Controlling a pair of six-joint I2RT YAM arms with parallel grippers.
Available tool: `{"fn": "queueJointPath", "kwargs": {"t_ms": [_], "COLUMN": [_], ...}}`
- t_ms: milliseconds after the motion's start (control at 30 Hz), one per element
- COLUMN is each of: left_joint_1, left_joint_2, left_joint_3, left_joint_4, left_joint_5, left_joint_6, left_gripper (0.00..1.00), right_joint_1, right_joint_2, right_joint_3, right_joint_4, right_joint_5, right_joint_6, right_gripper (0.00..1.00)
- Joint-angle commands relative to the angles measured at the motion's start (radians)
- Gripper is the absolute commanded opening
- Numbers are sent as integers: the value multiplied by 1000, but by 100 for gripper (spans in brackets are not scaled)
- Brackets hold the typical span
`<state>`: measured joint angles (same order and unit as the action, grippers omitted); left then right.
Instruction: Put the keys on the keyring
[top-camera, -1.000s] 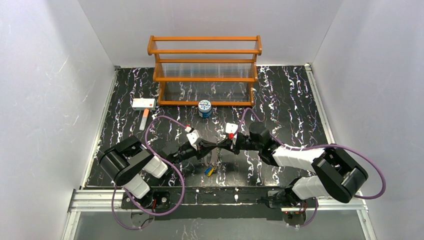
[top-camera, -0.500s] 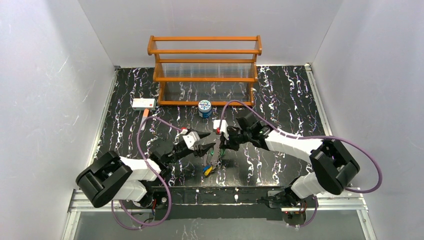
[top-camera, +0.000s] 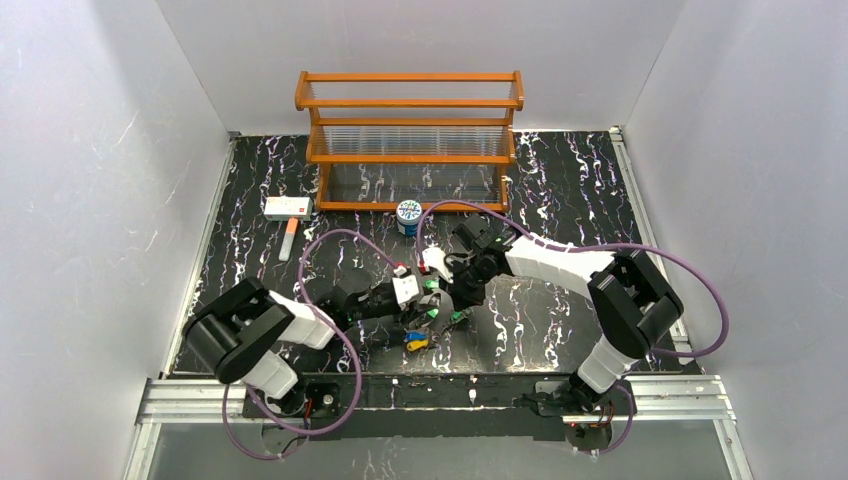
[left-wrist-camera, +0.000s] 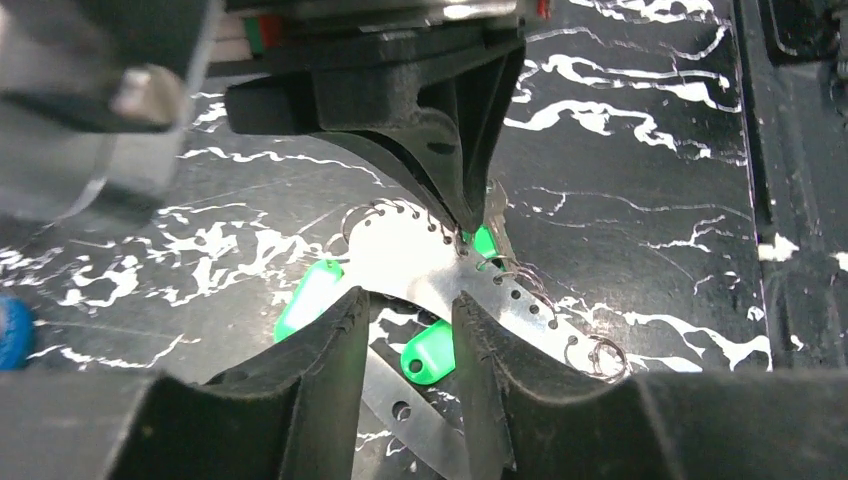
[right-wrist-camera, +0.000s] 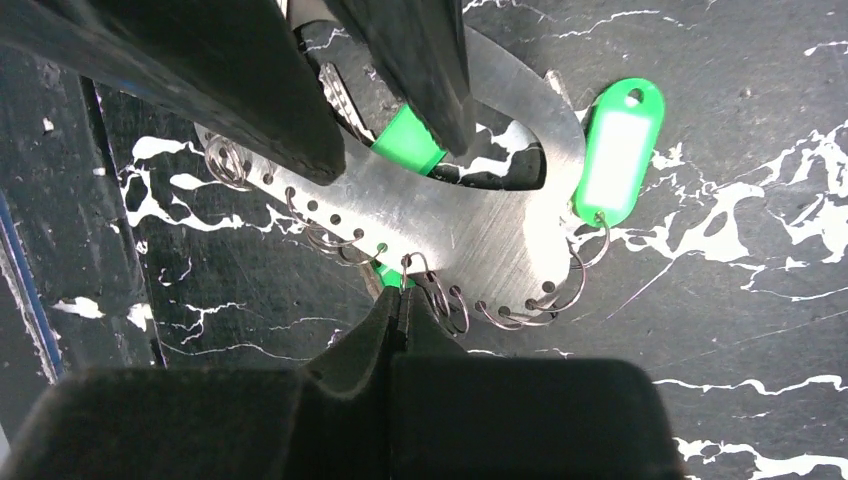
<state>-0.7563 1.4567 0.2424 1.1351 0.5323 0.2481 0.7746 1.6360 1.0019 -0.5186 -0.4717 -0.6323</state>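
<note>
I have the right gripper (right-wrist-camera: 400, 300) pinched together on the rim of the keyring (right-wrist-camera: 470, 220), right at one of its small wire loops. My guess is that this pins the stiff metal plate so it cannot slide while the other arm works. The keyring lies flat on the bench (top-camera: 560, 190), near the middle and toward the near edge, between the two arms.

My left gripper (left-wrist-camera: 410, 305) reaches in from the left with its fingers apart. It straddles the plate and a green key (left-wrist-camera: 430, 352) that seems to lie in the loop's open middle. I read that as lining up to take the key, with nothing clamped yet.

A labelled green key (right-wrist-camera: 618, 150) rests at the loop's bend, touching a wire loop; I cannot tell whether it is threaded. The blue and yellow keys (top-camera: 415, 340) lie just nearer, apart from both grippers.
</note>
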Motion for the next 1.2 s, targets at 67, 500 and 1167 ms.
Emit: {"fn": "queueJointPath", "kwargs": {"t_ms": [67, 500, 1167], "left_joint_1": [-32, -38, -60], "left_joint_2": [155, 445, 445], "left_joint_3": [45, -5, 60], "left_joint_4": [147, 652, 654], "left_joint_5": [103, 43, 99], "left_joint_6": [-4, -168, -184], "left_gripper": [31, 26, 27], "right_joint_1": [3, 3, 2], "right_joint_2": [-31, -71, -170], "right_joint_3": [20, -63, -190], "right_joint_4": [-38, 75, 234], "right_joint_5": [-42, -108, -135], "right_joint_6": [-34, -22, -1], "right_gripper": [1, 1, 1]}}
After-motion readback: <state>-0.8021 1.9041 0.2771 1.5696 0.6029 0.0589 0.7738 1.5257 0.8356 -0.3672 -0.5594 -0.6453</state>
